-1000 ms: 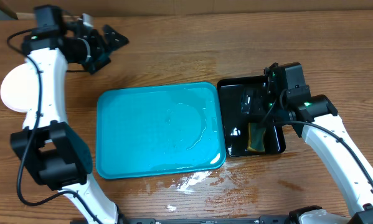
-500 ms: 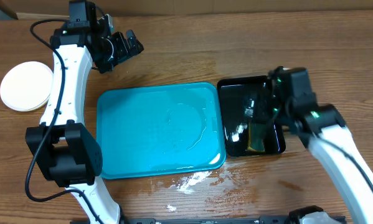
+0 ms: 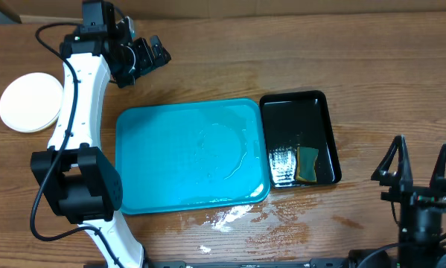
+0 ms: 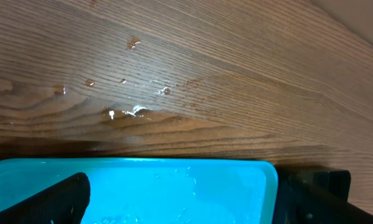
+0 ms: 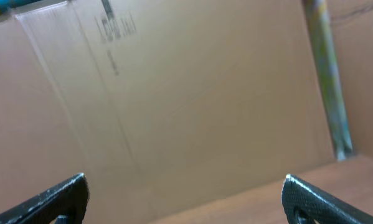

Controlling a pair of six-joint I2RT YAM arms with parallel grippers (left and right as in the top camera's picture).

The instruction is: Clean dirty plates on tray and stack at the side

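On the overhead view, a brown wooden table [image 3: 371, 67] fills the scene, with a cardboard wall along its far edge and wet patches [image 3: 230, 216] just near the tray [image 3: 155, 171]. The turquoise tray lies in the middle, bare but wet. A black tray [image 3: 297, 112] touches its right side and holds a green sponge [image 3: 308, 164]. The plates [image 3: 30, 102] sit as one pale round pile on the table at the far left, well apart from the tray. The left gripper [image 3: 148, 61] hangs beyond the tray's far left corner, to the right of the plates, with its fingers spread and nothing between them. The right gripper [image 3: 420, 164] stands at the near right, fingers wide apart and empty.

From the left wrist, the wood shows water drops [image 4: 133, 112], and the tray's far edge [image 4: 142, 163] lies between the two open fingers [image 4: 61, 199].

From the right wrist, the cardboard wall [image 5: 192, 93] fills the picture, with a strip of table at the right, and the open fingers [image 5: 311, 199] hold nothing.
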